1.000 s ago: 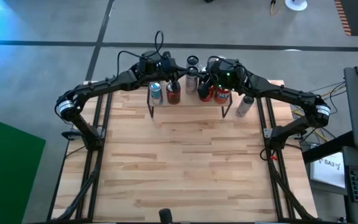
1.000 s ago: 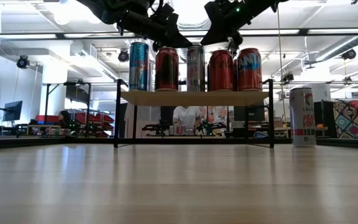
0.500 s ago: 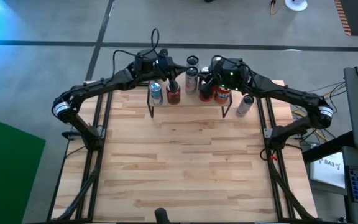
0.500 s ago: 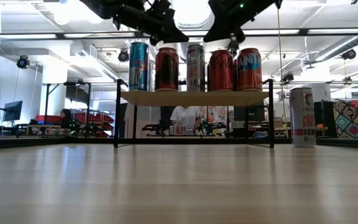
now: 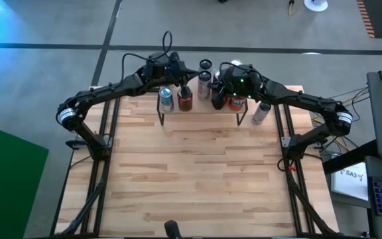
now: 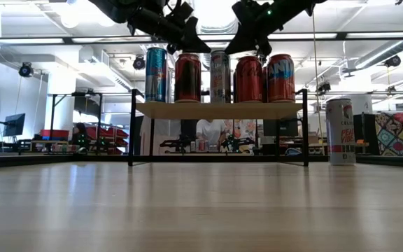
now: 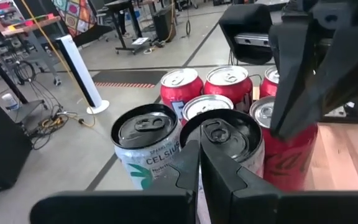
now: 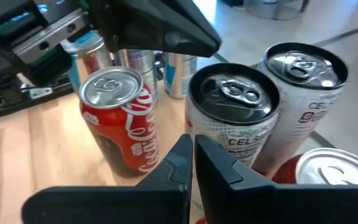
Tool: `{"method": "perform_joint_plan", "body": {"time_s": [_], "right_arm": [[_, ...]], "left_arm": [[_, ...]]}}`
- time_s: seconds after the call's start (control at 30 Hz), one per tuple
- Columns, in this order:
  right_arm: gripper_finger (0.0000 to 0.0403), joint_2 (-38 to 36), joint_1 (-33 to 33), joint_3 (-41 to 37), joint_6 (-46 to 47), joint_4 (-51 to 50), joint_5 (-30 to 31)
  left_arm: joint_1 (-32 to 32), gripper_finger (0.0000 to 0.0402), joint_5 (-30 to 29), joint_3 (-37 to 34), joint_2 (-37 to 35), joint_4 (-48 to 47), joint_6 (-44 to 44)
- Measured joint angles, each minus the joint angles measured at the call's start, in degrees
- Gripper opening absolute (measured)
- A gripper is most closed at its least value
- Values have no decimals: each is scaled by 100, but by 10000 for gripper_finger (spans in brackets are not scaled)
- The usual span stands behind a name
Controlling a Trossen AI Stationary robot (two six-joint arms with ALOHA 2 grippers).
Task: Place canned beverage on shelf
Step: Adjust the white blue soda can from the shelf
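One can (image 6: 340, 131) off the shelf (image 6: 219, 110): upright on the table (image 6: 201, 210), just beside the shelf's end on the right arm's side, clear of the black legs. White body, tall and slim, top apparently unopened.

Handling, as a judgement:
- Likely full, so moderately heavy for its width.
- Thin, smooth metal wall: slippery, and liable to dent under a hard squeeze.
- Tall and narrow, so easy to tip if struck near the top.
- Grasp across the body at about mid-height, fingers square to the wall, with firm but limited force. Avoid the rim and the tab.
- Keep upright during the lift and set flat on the plank.

On the shelf's top: five cans (image 6: 220, 75) in a row, close together, filling most of the plank. Little free space visible; check for a gap before placing.

Above the shelf:
- left gripper (image 6: 187, 43), fingers pressed together, holding nothing, over the row toward the left arm's end of the shelf.
- right gripper (image 6: 242, 43), fingers likewise pressed together and empty, over the row's middle.

Beyond the row: more cans (image 7: 145, 140) standing behind it on the shelf.
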Motion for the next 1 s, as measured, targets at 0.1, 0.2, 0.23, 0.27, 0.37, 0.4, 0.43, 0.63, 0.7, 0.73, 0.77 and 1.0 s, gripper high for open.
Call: {"method": "perform_joint_plan", "body": {"time_s": [0.1, 0.2, 0.23, 0.27, 0.37, 0.4, 0.43, 0.63, 0.7, 0.73, 0.77, 1.0], "right_arm": [[9, 0, 0, 0, -3, 4, 9], [9, -2, 0, 5, -6, 5, 16], [9, -2, 0, 10, -12, 5, 19], [9, -2, 0, 13, -15, 9, 21], [9, -2, 0, 13, -11, 15, 66], [9, -2, 0, 13, -13, 13, 145], [9, -2, 0, 13, -16, 15, 233], [9, -2, 0, 15, -18, 7, 322], [9, -2, 0, 15, -25, 4, 320], [9, -2, 0, 15, -29, 2, 320], [9, -2, 0, 15, -39, 0, 320], [9, -2, 0, 22, -66, -14, 318]], "left_arm": [[0, 0, 0, -8, 11, -32, 0], [0, 0, -1, -31, 14, -22, 0], [0, 0, 1, -31, 14, -22, 0], [0, 0, 1, -31, 14, -16, 1], [4, 0, 1, -31, 43, 11, 0], [4, 0, 1, -31, 63, 45, -2], [4, 0, 1, -31, 86, 79, -10], [4, 0, 3, -26, 101, 77, -37], [4, 0, 1, -27, 51, 12, -66], [4, 0, 1, -28, 30, -10, -69], [4, 0, 1, -29, 13, -37, -70], [4, 0, 0, -33, -34, -145, -55]]}}
